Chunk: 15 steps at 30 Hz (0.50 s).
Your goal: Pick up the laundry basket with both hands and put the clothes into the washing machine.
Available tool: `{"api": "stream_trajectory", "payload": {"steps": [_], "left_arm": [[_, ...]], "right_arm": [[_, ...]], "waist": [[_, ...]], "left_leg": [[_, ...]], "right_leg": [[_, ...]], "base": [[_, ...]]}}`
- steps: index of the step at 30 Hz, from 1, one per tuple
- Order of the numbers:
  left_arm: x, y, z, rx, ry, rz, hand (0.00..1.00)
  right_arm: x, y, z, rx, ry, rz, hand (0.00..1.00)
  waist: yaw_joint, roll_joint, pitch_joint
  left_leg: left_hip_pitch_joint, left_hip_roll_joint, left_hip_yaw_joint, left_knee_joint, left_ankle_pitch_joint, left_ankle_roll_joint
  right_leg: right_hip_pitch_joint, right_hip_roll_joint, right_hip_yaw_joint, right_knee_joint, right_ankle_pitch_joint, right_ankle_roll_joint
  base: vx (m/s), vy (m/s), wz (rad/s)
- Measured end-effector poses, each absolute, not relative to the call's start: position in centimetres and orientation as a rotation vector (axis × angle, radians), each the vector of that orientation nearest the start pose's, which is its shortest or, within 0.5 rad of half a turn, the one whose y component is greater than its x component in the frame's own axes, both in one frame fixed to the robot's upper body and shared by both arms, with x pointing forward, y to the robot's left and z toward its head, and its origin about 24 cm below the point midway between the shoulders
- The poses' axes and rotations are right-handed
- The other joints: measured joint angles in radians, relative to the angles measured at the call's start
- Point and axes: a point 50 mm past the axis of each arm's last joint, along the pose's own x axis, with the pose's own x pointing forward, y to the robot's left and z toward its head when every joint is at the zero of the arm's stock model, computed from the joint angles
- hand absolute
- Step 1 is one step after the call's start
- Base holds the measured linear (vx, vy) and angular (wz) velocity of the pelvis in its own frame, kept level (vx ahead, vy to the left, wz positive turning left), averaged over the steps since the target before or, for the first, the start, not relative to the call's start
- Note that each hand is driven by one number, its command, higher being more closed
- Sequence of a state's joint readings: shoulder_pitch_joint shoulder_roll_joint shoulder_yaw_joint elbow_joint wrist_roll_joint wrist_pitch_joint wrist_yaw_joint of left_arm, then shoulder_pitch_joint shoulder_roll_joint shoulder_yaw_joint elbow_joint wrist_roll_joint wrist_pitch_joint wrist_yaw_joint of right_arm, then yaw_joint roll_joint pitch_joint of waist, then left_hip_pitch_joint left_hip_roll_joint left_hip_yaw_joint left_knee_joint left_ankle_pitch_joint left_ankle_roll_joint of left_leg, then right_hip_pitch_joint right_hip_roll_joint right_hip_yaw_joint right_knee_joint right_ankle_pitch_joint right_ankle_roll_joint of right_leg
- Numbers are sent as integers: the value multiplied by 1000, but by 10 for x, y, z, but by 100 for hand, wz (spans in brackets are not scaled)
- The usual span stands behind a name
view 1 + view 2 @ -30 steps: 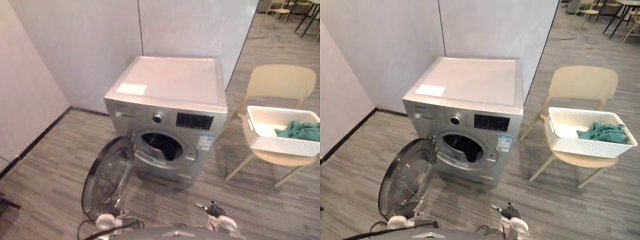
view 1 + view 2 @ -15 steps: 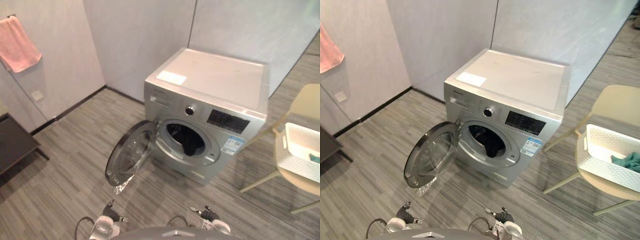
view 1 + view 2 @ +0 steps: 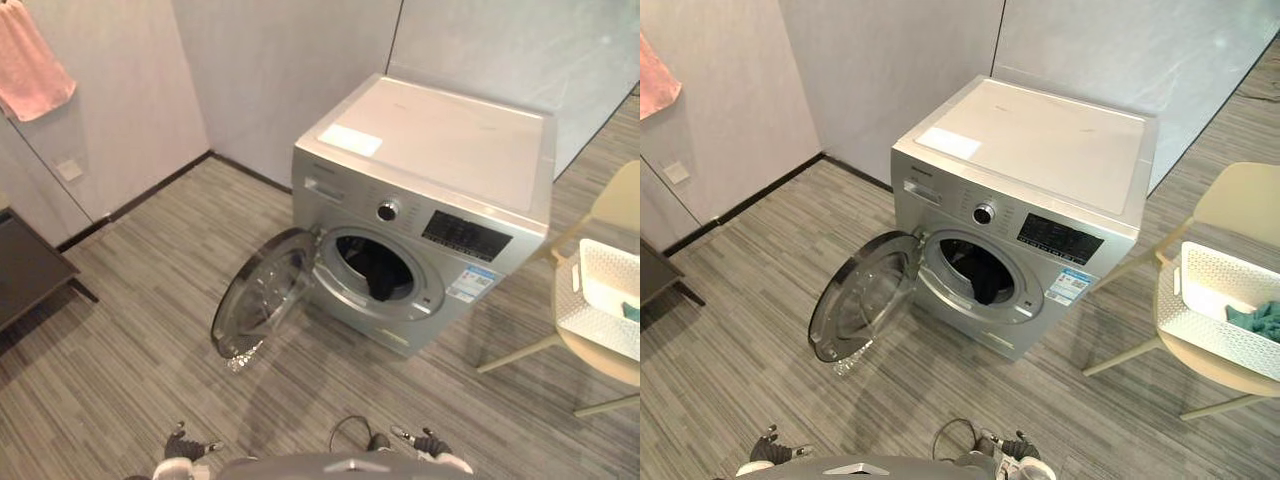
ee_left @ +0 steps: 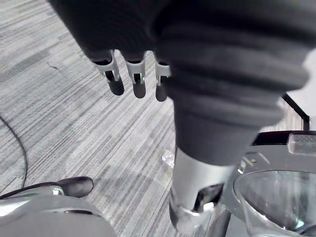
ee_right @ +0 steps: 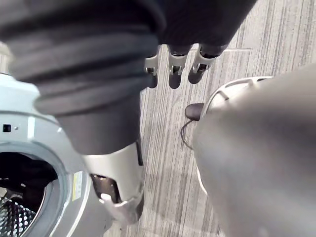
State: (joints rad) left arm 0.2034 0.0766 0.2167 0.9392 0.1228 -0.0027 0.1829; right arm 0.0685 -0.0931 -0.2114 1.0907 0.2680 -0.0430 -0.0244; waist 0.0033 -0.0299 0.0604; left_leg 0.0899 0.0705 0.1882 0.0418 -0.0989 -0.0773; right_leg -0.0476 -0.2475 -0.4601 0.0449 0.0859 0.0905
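Found laundry basket, white and perforated, resting on seat of cream chair, off to the right of the washing machine and apart from it. Noted teal clothes bunched inside basket toward its right end; cannot tell how many pieces. No hand on basket.

Logged machine as silver front-loader set into corner of pale walls. Round door swung fully open to the left, lower edge near grey plank floor. Saw dark garment hanging inside drum mouth. Spotted small shiny scrap on floor just below door edge; cannot tell what.

Placed both hands low, close in front of robot and well short of machine and basket. Left hand read in its wrist view: fingers hanging straight and loose, side by side with slight gaps, tips toward floor, thumb held apart, empty. Right hand read likewise: fingers straight and relaxed in a row, lightly spread, pointing at floor, empty, with drum opening close beside it.

Further out, noted pink towel hung on left wall and corner of dark low table beneath it.
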Motion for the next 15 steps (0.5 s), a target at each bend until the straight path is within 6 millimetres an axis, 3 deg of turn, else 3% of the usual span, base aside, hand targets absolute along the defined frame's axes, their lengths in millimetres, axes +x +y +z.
{"api": "stream_trajectory", "payload": {"steps": [3, 6, 8, 9, 10, 11, 12, 13, 15], "left_arm": [[48, 225, -162, 142, 1195, 429, 0], [50, 229, -163, 122, 1205, 446, 0], [52, 230, -162, 108, 1200, 458, 0], [53, 229, -162, 100, 1199, 462, 0], [53, 230, -162, 99, 1199, 465, 0], [56, 230, -162, 100, 1194, 461, 0], [58, 229, -162, 100, 1191, 458, 0], [57, 229, -162, 101, 1195, 456, 0], [57, 231, -162, 106, 1197, 458, 0]], "right_arm": [[96, -205, -161, 269, 1050, -422, 0], [99, -200, -161, 294, 1036, -419, 0], [98, -201, -161, 290, 1032, -422, 0], [98, -201, -161, 292, 1031, -423, 0], [98, -204, -160, 291, 1027, -433, 0], [94, -208, -161, 285, 1043, -447, 0], [92, -210, -162, 292, 1050, -462, 0], [88, -212, -163, 303, 1060, -487, 0], [84, -211, -164, 318, 1084, -499, 0]], "waist": [[1, -19, 8], [-6, -46, 39], [-11, -35, 52], [-8, -32, 52], [-11, -33, 52], [-9, -32, 52], [-8, -31, 52], [-5, -31, 51], [-3, -39, 45]], "left_leg": [[14, 1, 69, -9, -4, -3], [18, 11, 122, 30, -29, 0], [25, 36, 158, 38, -33, 3], [24, 52, 180, 37, -30, 6], [20, 60, 193, 37, -23, 2], [19, 69, 198, 33, -14, -7], [21, 74, 201, 26, -7, -13], [21, 85, 212, 23, 4, -29], [28, 102, 236, 6, 23, -61]], "right_leg": [[-52, 11, 77, 26, 4, -5], [-93, 21, 152, 69, 30, -1], [-95, 41, 157, 41, 109, 7], [-100, 42, 152, 46, 95, -12], [-132, 26, 131, 164, -7, -56], [-145, 0, 104, 246, -75, -72], [-146, -14, 88, 269, -94, -73], [-137, -37, 62, 292, -116, -59], [-119, -37, 56, 239, -138, 60]], "base": [[-23, 5, -76], [-72, -15, -60], [-86, -16, -43], [-50, -15, -33], [-20, -27, -26], [-7, -41, -13], [21, -87, -17], [56, -176, -32], [79, -195, -48]]}}
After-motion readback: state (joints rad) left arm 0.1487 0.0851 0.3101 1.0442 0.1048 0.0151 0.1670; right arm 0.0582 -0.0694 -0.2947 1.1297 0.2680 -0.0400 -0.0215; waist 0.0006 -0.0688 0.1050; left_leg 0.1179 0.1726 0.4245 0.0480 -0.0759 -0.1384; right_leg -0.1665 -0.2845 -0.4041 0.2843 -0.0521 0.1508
